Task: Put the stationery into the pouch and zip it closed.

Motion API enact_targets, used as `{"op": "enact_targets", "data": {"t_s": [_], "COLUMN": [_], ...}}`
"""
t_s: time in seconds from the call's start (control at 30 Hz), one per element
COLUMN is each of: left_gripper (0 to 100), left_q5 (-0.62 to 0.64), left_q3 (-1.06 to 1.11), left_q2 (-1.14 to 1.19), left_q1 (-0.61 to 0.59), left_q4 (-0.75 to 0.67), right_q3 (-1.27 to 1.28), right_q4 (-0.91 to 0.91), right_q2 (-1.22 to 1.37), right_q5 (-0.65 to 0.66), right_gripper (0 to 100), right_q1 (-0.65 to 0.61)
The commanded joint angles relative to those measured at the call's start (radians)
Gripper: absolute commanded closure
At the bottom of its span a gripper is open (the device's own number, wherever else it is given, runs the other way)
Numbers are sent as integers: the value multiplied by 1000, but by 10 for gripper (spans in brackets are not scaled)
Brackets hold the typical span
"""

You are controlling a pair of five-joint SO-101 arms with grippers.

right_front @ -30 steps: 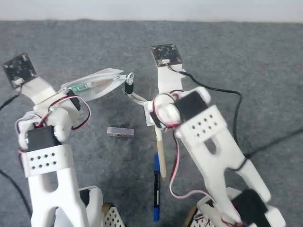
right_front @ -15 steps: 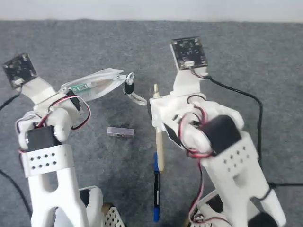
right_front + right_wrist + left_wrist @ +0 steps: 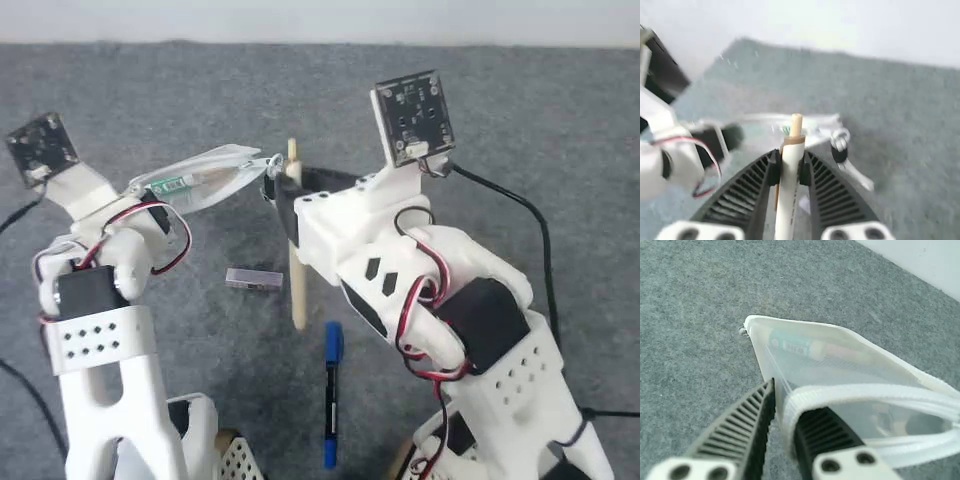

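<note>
A translucent white pouch (image 3: 205,175) is held off the table by one edge, with my left gripper (image 3: 152,200) shut on it. In the left wrist view the pouch (image 3: 850,375) holds a green-labelled item (image 3: 790,346), and my gripper (image 3: 785,427) pinches its zipper edge. My right gripper (image 3: 292,215) is shut on a cream wooden pencil (image 3: 296,265), held steeply tilted just beside the pouch's mouth end. In the right wrist view the pencil (image 3: 790,150) stands between the jaws, in front of the pouch (image 3: 755,122). On the table lie a blue pen (image 3: 330,395) and a small grey eraser (image 3: 253,278).
The pouch's zipper pull (image 3: 272,186) with a dark bead hangs by the pencil's upper end. The grey carpeted table (image 3: 520,130) is open to the far right and back. A black cable (image 3: 540,240) trails on the right.
My right arm lifted the pencil off the table and swung it left and up, from beside the blue pen to the pouch's mouth. The left arm and pouch stayed still.
</note>
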Motion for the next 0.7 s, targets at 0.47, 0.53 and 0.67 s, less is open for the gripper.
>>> {"op": "enact_targets", "data": {"t_s": [0.47,0.53,0.67], "left_gripper": [991,991,991], "left_q5": [-5,-5,-5], "left_q3": [4,7,5], "left_q2": [3,3,3], "left_q1": [6,6,6], "left_q4": [-41,-46,-46], "right_q3": [-29,-29,-28], "right_q4": [-446,-483,-570], "right_q2": [8,28,77], "right_q5": [-9,-9,-9], "right_gripper": [993,993,993], "right_q1": [-4,-4,-2]}}
